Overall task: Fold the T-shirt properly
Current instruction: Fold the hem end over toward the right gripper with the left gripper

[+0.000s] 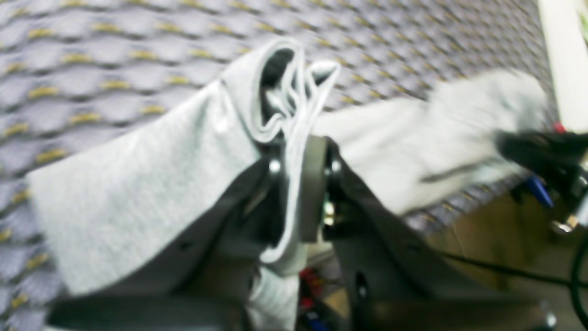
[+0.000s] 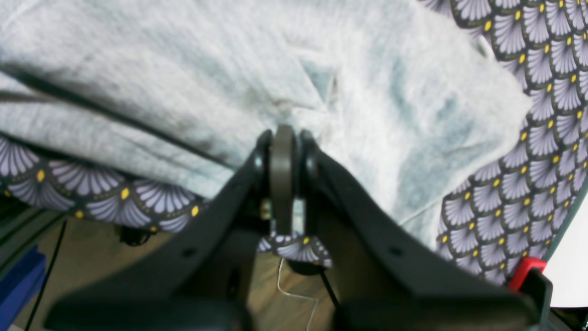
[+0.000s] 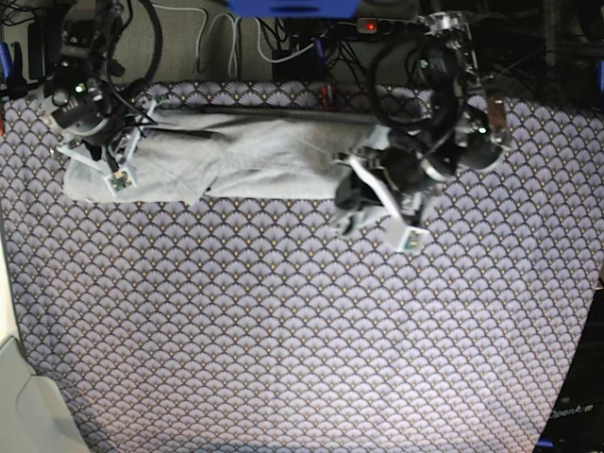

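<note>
Base view: both grippers, left (image 1: 298, 151) and right (image 2: 283, 138), pinch the T-shirt (image 3: 245, 156), probably to carry a fold over.

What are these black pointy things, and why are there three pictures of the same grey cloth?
They are a robot's two arms. One picture looks down from above; the other two come from small cameras on each wrist. A light grey cotton T-shirt lies stretched along the far edge of a purple-grey tablecloth with fan scales. The black pointy things are each arm's grasping part. The left end effector is pinching a bunched fold of the shirt and lifting it. The right end effector is closed at the shirt's other end, seemingly pinching it.
</note>
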